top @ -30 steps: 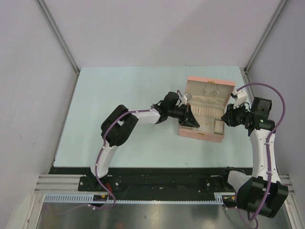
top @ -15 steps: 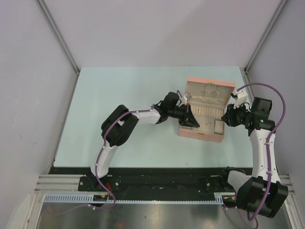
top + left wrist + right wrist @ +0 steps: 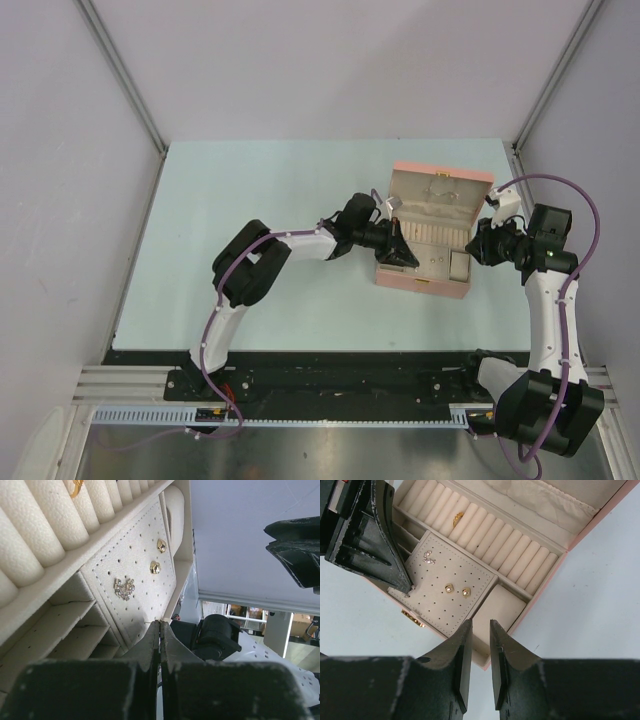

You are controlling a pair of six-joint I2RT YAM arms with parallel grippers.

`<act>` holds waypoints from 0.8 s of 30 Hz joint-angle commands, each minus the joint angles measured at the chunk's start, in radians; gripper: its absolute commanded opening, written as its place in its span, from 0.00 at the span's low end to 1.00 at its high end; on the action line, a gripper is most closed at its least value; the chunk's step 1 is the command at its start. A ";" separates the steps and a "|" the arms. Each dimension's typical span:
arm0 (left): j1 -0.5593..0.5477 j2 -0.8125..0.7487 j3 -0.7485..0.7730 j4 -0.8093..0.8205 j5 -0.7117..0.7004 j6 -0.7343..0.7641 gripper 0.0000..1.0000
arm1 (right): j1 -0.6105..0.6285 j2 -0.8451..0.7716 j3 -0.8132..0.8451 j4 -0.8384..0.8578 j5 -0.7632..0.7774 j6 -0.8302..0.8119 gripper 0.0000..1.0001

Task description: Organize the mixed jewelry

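Left wrist view: my left tool point(image 3: 160, 622) is closed tight, with its tips touching the near edge of the perforated panel point(image 3: 140, 555) inside the pink box point(image 3: 420, 288). I cannot tell whether a speck of jewelry is pinched between them. From my tips, the crystal piece point(image 3: 123, 588) sits on the panel at about ten o'clock. The gold studs point(image 3: 155, 567) lie at twelve, and a gold ring point(image 3: 76, 486) is tucked in the ring rolls point(image 3: 60, 520) far off at eleven.

Further right, in the right wrist view, the cream pad point(image 3: 495, 611) fills the compartment at four o'clock of the panel. My right tool point(image 3: 480, 624) hovers over the box edge by that pad, jaws slightly apart with nothing between them.

I judge the step in hand to be seating a small piece on the panel. To do it well, I should:
- Make only small, slow moves at the tips.
- Keep clear of the pieces already seated.
- Let the right tool steady the box on the counter point(image 3: 250, 180) without crossing the left's path.
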 commanded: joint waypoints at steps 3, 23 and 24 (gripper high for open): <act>-0.003 -0.017 -0.041 -0.007 -0.018 0.019 0.00 | -0.007 -0.012 0.001 -0.001 -0.027 -0.011 0.25; -0.020 -0.003 -0.022 -0.036 -0.015 0.033 0.00 | -0.016 -0.014 0.001 -0.004 -0.033 -0.013 0.25; -0.020 -0.003 -0.022 -0.038 -0.015 0.035 0.00 | -0.016 -0.014 0.001 -0.002 -0.033 -0.013 0.25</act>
